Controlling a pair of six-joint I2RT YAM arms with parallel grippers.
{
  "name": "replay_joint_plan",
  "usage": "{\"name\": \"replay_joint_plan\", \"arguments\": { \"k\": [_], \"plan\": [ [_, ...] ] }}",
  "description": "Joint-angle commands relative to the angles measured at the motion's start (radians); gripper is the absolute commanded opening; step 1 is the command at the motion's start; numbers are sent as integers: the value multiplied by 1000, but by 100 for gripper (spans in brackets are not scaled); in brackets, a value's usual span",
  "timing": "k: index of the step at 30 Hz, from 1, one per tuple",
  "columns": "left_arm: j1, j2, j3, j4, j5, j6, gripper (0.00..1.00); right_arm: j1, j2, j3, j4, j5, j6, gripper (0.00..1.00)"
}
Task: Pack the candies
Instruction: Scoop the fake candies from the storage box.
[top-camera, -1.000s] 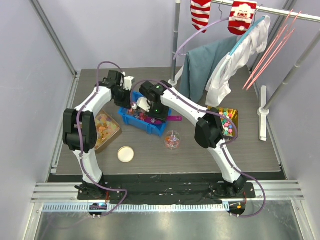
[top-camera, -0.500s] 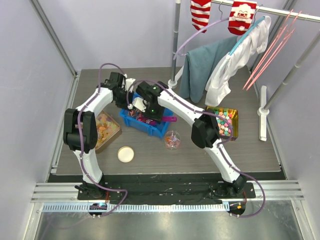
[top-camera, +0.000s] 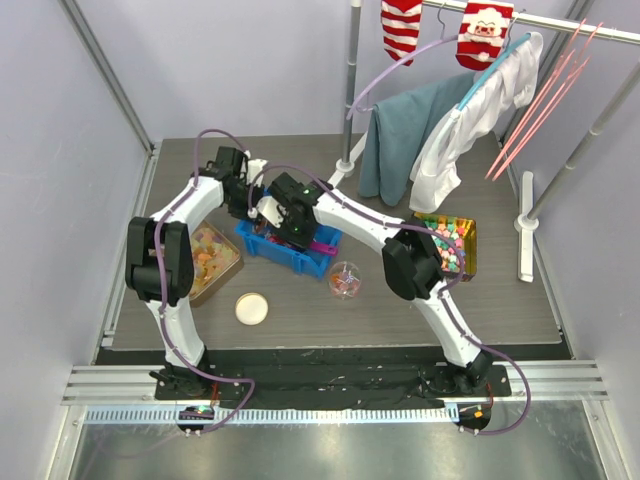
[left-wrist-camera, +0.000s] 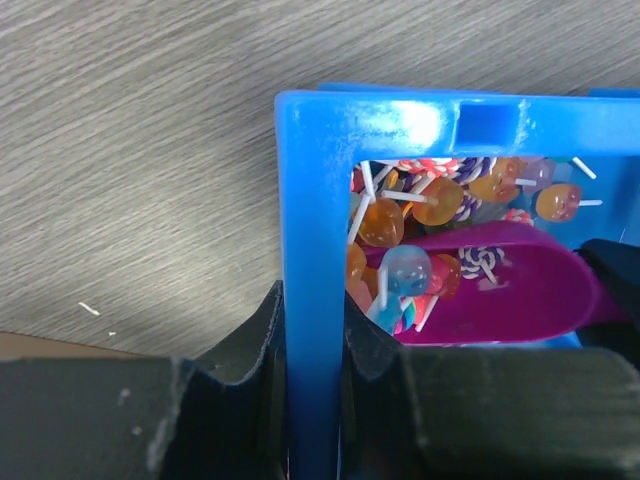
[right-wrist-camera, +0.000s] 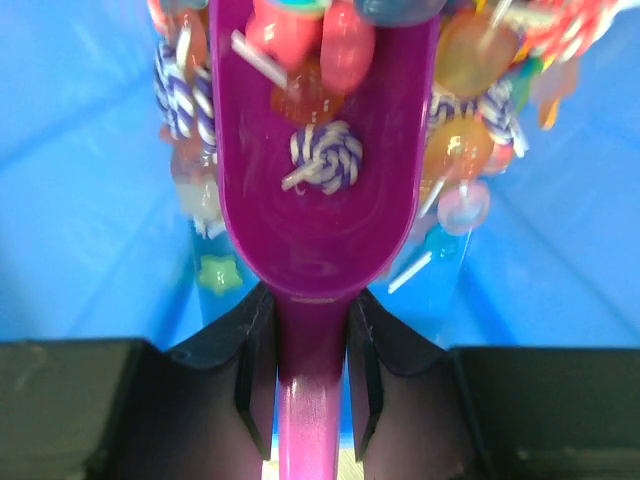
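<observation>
A blue bin (top-camera: 292, 258) stands mid-table, holding the candies (left-wrist-camera: 440, 200), tiny lollipop sweets in red, orange, blue and purple swirl. My left gripper (top-camera: 250, 196) is shut on the bin's left wall (left-wrist-camera: 310, 250), one finger outside and one inside (left-wrist-camera: 312, 310). My right gripper (top-camera: 286, 228) is over the bin, shut on the handle of a magenta scoop (right-wrist-camera: 320, 230). The scoop's bowl lies among the candies, with a purple swirl sweet (right-wrist-camera: 325, 155) and several red ones in it. The left wrist view also shows the scoop (left-wrist-camera: 500, 300) low in the bin.
A small clear cup (top-camera: 345, 281) with a few sweets stands just right of the bin's front. A round white lid (top-camera: 251, 308) lies nearer. A box of orange gummies (top-camera: 210, 256) is at left, a yellow box of pastel sweets (top-camera: 452, 240) at right. Clothes (top-camera: 430, 130) hang behind.
My right gripper has moved left and down across the bin, pushing the scoop further into the candies. The left gripper has kept its hold on the bin wall.
</observation>
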Motion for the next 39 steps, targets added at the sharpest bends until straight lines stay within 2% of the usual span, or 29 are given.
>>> {"name": "replay_joint_plan", "arguments": {
  "k": [1,7,18,25,39],
  "plan": [
    [-46,-87,25,76,181,-41,0,35,-87,-169,354,-30,57,1],
    [-34,-68,33,75,205,-46,0,12,-149,-266,411,-12,59,1],
    [30,-15,53,56,300,-52,0,-49,-298,-423,495,-97,68,1],
    [41,10,62,41,325,-72,0,-67,-344,-395,482,-116,73,1],
    [52,22,67,38,265,-63,0,-109,-420,-380,452,-101,57,1]
  ]
}}
